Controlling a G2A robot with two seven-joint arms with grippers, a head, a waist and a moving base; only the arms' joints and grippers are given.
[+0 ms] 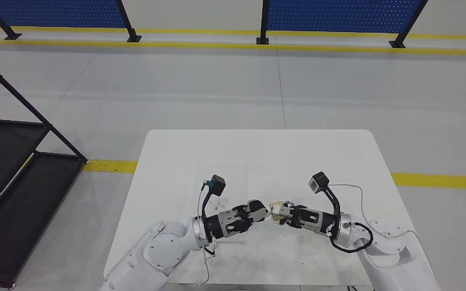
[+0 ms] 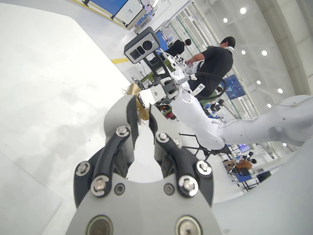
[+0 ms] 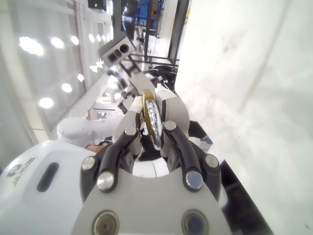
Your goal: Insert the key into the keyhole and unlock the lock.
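**A:** Starting with the biggest thing, what is there?

**B:** The white table [image 1: 255, 156]. A black rack [image 1: 29, 174] stands on the floor off the table's left side. Blue barriers [image 1: 342, 14] line the floor well beyond its far edge.

**A:** And over the table?

**B:** Both arms come in across the table's near edge. They meet tip to tip well inside it, about midway along.

**A:** How does each end effector stand?

**B:** The left end effector [image 2: 141, 110] has its fingers drawn nearly together, with a small brass piece [image 2: 144, 114] beyond their tips. The right end effector [image 3: 149, 99] is clamped on the lock [image 2: 133, 90]. In the right wrist view the chrome shackle lies between its fingers, with the brass body out at their tips.

**A:** So where is the lock against the table?

**B:** It is held between the two end effectors, over the middle part of the table. It does not touch the tabletop.

**A:** Is the brass piece the key?

**B:** I cannot tell. The right end effector's white finger covers the spot where it would meet the rest of the brass. It may be the key's head or the end of the lock's body itself. The keyhole is hidden.
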